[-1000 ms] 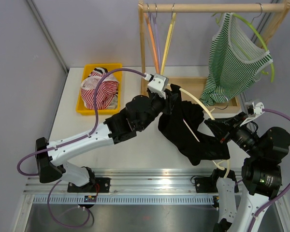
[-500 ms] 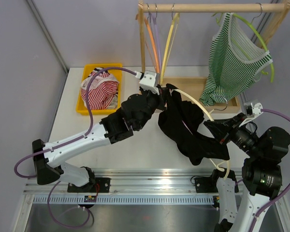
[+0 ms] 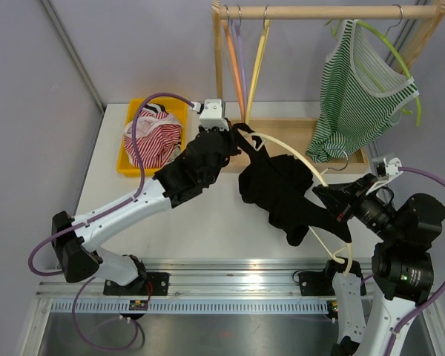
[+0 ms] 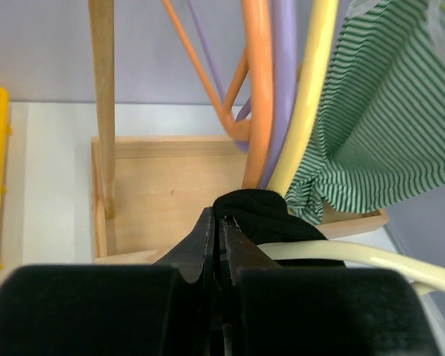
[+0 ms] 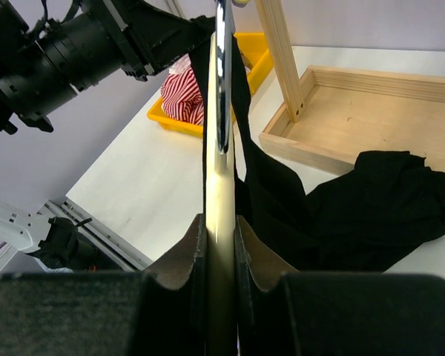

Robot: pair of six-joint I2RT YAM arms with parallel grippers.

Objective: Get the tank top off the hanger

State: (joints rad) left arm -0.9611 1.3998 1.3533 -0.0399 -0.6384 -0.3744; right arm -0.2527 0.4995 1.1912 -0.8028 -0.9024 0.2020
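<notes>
**Entry: strap release, mid-step**

- You had the left gripper (image 4: 219, 224) pressed together on a fold of black fabric, which I read as one strap of the black tank top (image 3: 278, 185). The overhead view showed that strap drawn out as a thin loop toward the left post of the wooden rack (image 3: 326, 12), at the far side of the bench.
- You had the right gripper (image 5: 219, 231) clamped on the cream hanger (image 3: 300, 154), with its bar squeezed flat between both fingers. It was held over the near right part of the bench.
- The body of the tank top hung bunched between the two arms, about mid-bench and right of centre. The hanger's curved arm ran across it, so the garment was not yet off.
- I could not tell whether the second strap was on the hanger.
- The yellow bin (image 3: 133, 169) at the far left corner and the green striped top (image 3: 356, 96) on the rack were not involved.

**Step in hand (judgement):** peeling the first strap over the end of the hanger arm.

**Next move calls for (judgement):**
- Keep the right grip fixed as an anchor.
- Carry the strap outward past the tip of the hanger arm, not straight along it, so that the loop slips clear.
- Watch for the fabric snagging, or for the hanger twisting in the right fingers.
</notes>
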